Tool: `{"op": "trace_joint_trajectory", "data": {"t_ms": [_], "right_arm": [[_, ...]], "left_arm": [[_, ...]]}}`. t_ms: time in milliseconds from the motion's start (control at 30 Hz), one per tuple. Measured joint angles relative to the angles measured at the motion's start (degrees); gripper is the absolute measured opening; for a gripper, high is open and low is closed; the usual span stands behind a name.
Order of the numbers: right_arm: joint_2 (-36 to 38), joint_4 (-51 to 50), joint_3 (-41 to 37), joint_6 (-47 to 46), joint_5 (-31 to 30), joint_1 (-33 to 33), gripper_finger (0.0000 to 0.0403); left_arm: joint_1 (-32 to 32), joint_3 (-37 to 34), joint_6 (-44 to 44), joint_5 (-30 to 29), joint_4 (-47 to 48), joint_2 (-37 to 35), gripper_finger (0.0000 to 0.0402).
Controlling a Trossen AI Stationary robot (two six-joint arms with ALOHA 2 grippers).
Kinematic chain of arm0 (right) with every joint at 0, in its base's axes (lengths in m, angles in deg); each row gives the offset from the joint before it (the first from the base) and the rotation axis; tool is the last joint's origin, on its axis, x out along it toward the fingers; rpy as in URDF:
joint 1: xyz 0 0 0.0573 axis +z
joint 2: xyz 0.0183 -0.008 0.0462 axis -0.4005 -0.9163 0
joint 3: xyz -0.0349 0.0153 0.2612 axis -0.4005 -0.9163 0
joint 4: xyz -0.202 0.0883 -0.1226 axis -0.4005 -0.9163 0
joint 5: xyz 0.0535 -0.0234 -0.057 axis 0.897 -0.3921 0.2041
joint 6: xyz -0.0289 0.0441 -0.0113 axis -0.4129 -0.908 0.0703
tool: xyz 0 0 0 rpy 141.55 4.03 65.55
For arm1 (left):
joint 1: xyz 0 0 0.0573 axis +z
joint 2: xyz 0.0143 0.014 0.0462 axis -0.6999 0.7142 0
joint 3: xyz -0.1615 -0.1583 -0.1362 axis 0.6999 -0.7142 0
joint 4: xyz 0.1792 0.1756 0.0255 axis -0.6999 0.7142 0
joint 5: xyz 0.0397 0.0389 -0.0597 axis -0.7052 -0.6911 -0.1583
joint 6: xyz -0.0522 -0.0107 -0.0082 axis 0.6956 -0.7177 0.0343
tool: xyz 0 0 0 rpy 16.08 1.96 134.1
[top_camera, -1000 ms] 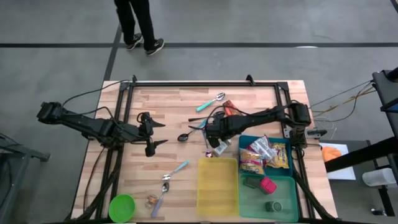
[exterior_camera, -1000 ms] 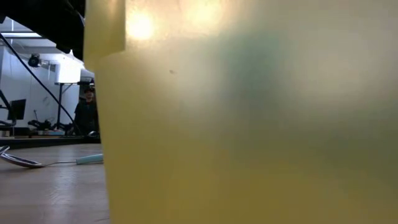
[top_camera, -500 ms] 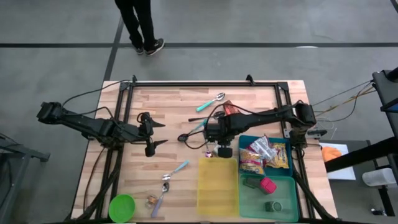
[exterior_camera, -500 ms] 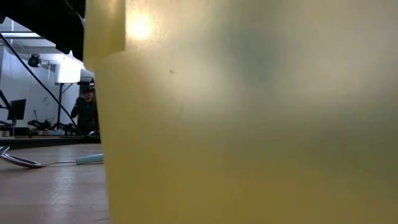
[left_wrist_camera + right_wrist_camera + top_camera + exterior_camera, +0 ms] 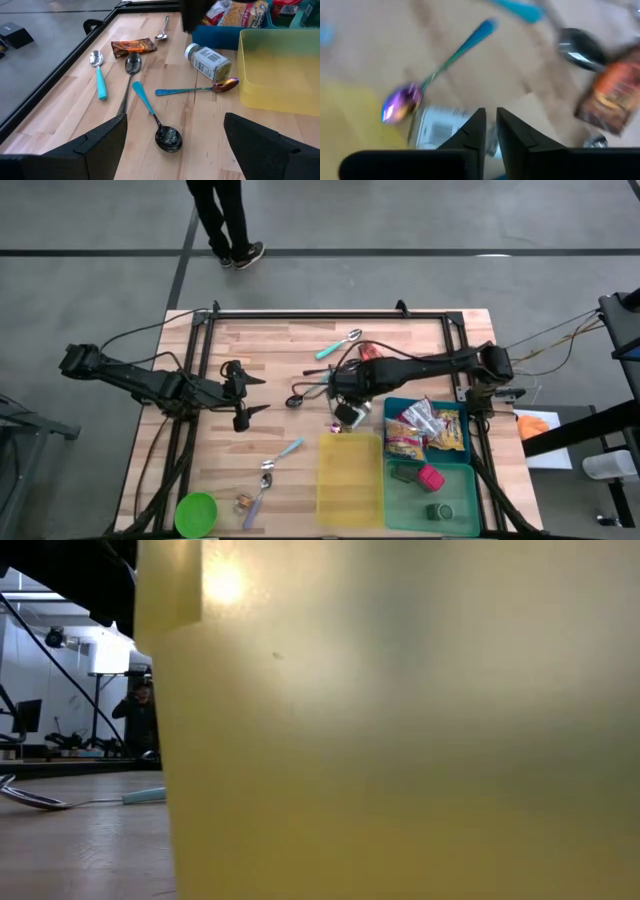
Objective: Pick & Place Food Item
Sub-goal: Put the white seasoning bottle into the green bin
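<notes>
Wood planks make the table (image 5: 270, 370) that fills the middle of the high view. My right gripper (image 5: 343, 408) sits near the middle of that view, fingers almost pinched together with only a thin gap, holding nothing. Right under it lies a small jar (image 5: 208, 60) with a white label, on its side on the wood, just beside the yellow bin (image 5: 349, 478) and the blue bin (image 5: 397, 406). A shiny purple spoon (image 5: 197, 89) with a blue handle lies close to the jar. A brown snack packet (image 5: 133, 46) lies farther off, in the upper middle of the left wrist view. Snack bags (image 5: 424, 428) sit in the blue bin. My left gripper (image 5: 246, 388) waits at the middle left of the high view, fingers spread wide and empty. A green bowl (image 5: 196, 513) sits at the lower left.
</notes>
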Motion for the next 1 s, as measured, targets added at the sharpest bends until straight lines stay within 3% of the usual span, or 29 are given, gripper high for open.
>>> {"op": "trace_joint_trajectory", "data": {"t_ms": [100, 333, 567, 867, 1000], "right_arm": [[1.12, -0.08, -0.32, -8.98, -3.42, 0.31, 0.0079], [1.58, -2.47, -1.42, -21.37, -3.29, 0.47, 0.0196], [1.58, -5.71, -1.67, -28.42, -3.23, 0.39, 0.0288], [1.58, -4.63, -3.47, -37.26, 1.1, 3.14, 0.0348], [1.58, -4.7, -5.84, -50.09, 0.44, 4.27, 0.0351]], "left_arm": [[-0.02, 0.0, 0.0, -0.01, 0.26, 0.0, 0.0335], [0.0, -0.02, 0.0, 0.0, 0.36, 0.0, 0.0335], [-0.01, -0.04, 0.0, -0.02, 0.61, 0.0, 0.0335], [-0.02, -0.11, 0.0, 0.0, 0.67, 0.0, 0.0335], [-0.02, -0.13, 0.0, -0.02, 0.68, 0.0, 0.0335]]}}
